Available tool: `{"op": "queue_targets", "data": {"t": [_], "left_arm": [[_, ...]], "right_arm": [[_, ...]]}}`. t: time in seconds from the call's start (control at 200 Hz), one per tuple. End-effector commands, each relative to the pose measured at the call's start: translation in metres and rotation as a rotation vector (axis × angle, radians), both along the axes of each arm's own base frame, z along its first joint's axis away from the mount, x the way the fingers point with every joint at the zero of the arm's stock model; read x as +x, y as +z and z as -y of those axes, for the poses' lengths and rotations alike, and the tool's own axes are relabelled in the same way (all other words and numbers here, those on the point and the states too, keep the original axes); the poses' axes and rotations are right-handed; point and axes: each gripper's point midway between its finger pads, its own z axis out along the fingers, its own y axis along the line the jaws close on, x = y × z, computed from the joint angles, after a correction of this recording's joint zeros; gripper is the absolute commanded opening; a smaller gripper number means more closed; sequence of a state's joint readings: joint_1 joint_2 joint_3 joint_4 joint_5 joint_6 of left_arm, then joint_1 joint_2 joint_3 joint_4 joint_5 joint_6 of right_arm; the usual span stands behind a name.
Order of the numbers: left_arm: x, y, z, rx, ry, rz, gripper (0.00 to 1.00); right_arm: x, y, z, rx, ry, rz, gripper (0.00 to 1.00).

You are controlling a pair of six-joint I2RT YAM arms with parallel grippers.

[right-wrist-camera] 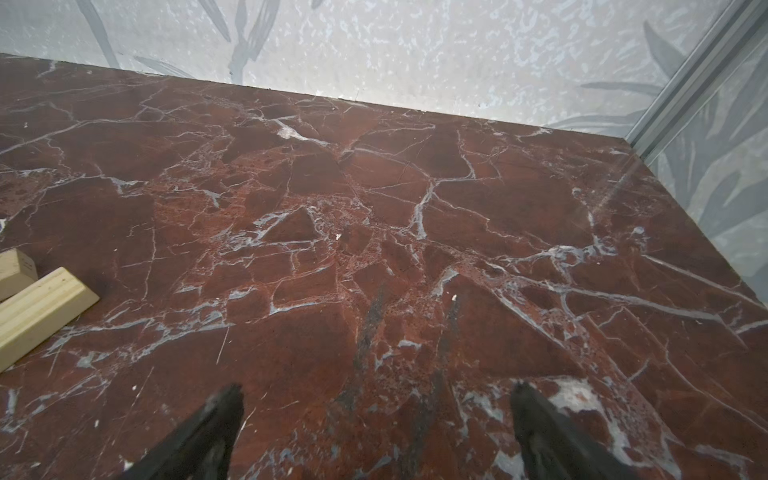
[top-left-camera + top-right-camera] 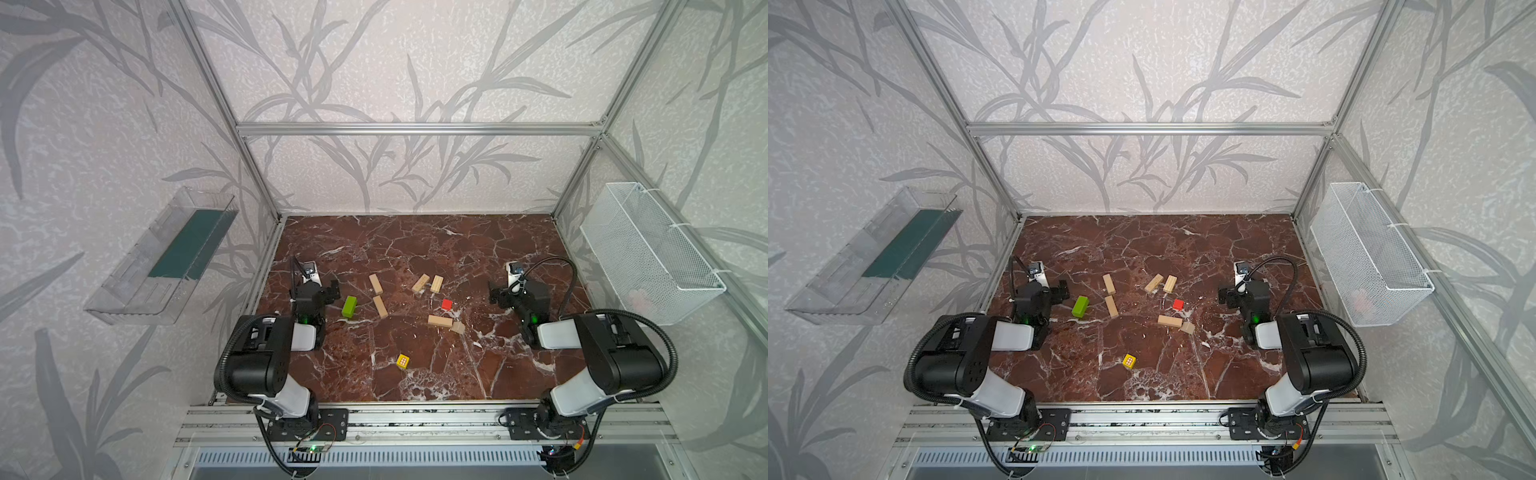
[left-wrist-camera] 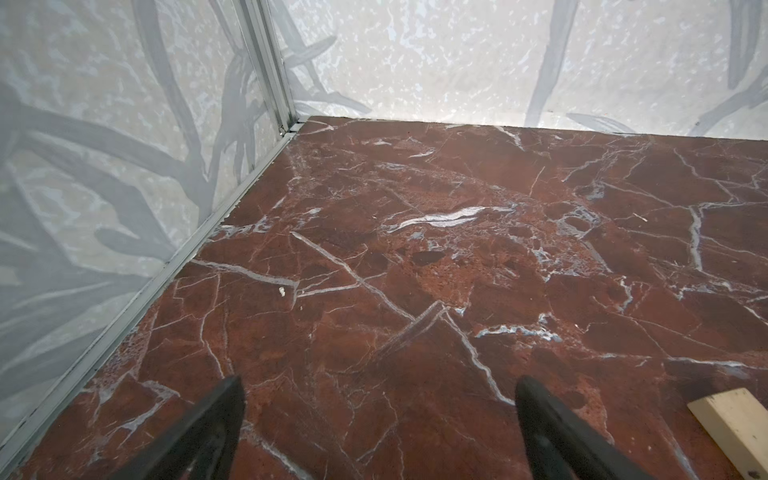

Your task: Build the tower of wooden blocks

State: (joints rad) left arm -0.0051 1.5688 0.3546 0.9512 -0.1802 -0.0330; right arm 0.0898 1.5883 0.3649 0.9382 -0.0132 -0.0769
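Note:
The wood blocks lie scattered and unstacked on the red marble table [image 2: 415, 245]; no tower is in view. A lime-green bar [image 2: 349, 306] lies just right of my left gripper [image 2: 316, 284]. Pale bars lie at mid-table [image 2: 375, 284] [image 2: 380, 306], further right [image 2: 420, 283] [image 2: 436, 284], and nearer the front [image 2: 439, 321], beside a pale wedge [image 2: 458, 327]. The red cube [image 2: 446, 304] sits left of my right gripper [image 2: 513, 286]. The yellow cube [image 2: 402, 360] lies nearest the front. Both wrist views show the left gripper [image 3: 380, 399] and right gripper [image 1: 376, 392] open over bare marble.
A clear plastic tray [image 2: 162, 257] hangs on the left wall and a white wire basket [image 2: 648, 253] on the right wall. Aluminium frame posts stand at the table's corners, and a rail [image 2: 415, 419] runs along the front. One pale bar [image 3: 735, 428] lies beside the left gripper, two [image 1: 41, 307] beside the right.

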Motion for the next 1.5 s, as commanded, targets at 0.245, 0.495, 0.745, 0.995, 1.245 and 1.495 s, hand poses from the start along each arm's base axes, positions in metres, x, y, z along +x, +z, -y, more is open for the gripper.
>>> {"op": "queue_targets", "data": {"t": [0.245,0.495,0.745,0.995,1.245,1.495], "left_arm": [[0.006,0.007,-0.001,0.007,-0.010,0.019,0.99],[0.006,0.008,-0.001,0.007,-0.010,0.021,0.99],[0.006,0.008,0.000,0.008,-0.010,0.020,0.99],[0.005,0.007,-0.001,0.009,-0.006,0.021,0.99],[-0.001,0.021,-0.004,0.009,0.018,0.059,0.99],[-0.015,0.050,-0.009,0.002,0.049,0.090,0.99]], "right_arm": [[0.006,0.014,-0.003,0.001,0.011,0.051,0.99],[0.006,0.014,-0.003,0.001,0.010,0.051,0.99],[0.006,0.014,-0.003,0.000,0.011,0.052,0.99],[0.006,0.014,-0.003,0.001,0.011,0.050,0.99],[0.001,0.020,-0.001,0.002,-0.003,0.078,0.99],[-0.004,0.040,0.006,0.000,-0.050,0.076,0.99]]}}
